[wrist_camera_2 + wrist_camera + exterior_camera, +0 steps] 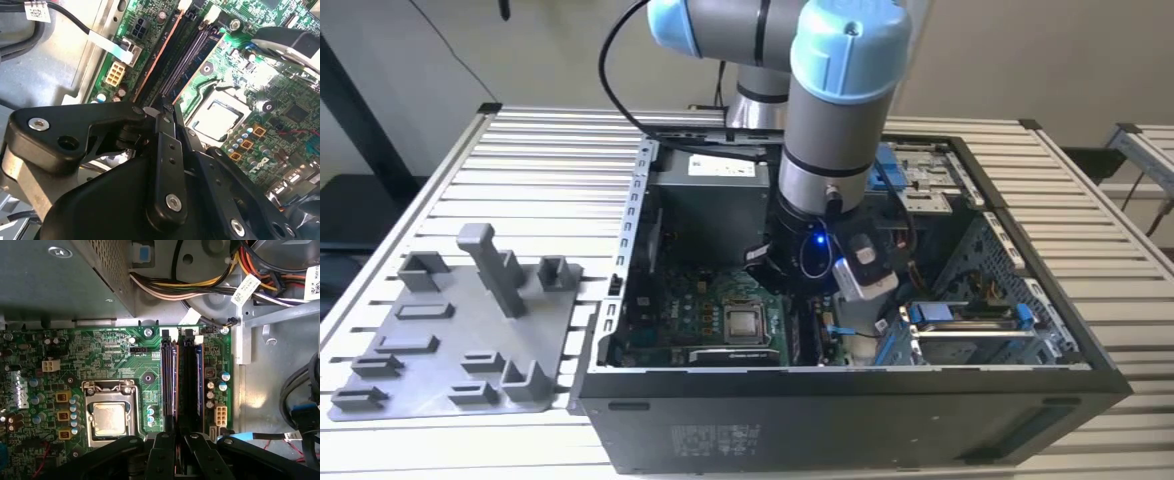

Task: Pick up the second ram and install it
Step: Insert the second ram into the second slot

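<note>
On the exterior view's left we see a grey plastic fixture tray [454, 345] with its tall post [491, 268], resting on the slatted table [547, 160] beside the open computer case [854, 400]. Moving right, the arm reaches down into the case, and the gripper [817, 268] hangs low over the green motherboard [687, 310], to the right of the square silver CPU [744, 322].

In the first wrist view, the CPU socket [109, 416] sits to one side and the memory slots [168, 385] run straight away from the gripper [176, 440]. The second ram [187, 382] stands on edge in the slots, its long axis parallel to them and pointing toward the case wall, one end directly beneath the fingertips [196, 444].

The jaws look narrow, almost together, over the stick's near end; we cannot tell whether they pinch it or press on it.
</note>
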`<state>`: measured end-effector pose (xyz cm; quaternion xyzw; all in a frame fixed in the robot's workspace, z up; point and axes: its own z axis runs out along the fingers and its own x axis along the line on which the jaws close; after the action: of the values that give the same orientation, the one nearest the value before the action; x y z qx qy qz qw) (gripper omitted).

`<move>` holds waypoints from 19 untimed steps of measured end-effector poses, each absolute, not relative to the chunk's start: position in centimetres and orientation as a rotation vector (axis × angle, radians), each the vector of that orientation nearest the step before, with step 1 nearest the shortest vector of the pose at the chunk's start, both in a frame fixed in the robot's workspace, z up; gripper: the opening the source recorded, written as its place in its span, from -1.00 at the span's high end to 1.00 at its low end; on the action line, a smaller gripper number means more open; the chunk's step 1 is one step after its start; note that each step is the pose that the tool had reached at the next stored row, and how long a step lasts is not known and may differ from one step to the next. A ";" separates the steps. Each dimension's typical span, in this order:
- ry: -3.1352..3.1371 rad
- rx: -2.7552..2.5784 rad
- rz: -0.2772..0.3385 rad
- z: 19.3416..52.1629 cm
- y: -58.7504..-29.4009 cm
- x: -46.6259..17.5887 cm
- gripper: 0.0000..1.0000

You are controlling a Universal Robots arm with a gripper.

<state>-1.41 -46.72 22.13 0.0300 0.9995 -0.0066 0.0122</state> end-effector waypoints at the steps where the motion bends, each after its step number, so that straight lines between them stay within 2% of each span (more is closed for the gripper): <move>1: 3.116 0.093 -0.020 22.1 -46.7 -1.4 0.73; 11: 3.113 0.092 -0.066 22.3 -46.5 -1.4 0.73; 19: 3.111 0.090 -0.077 22.6 -46.2 -1.4 0.73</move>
<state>-1.40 -46.19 22.62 0.0288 0.9992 -0.0248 0.0142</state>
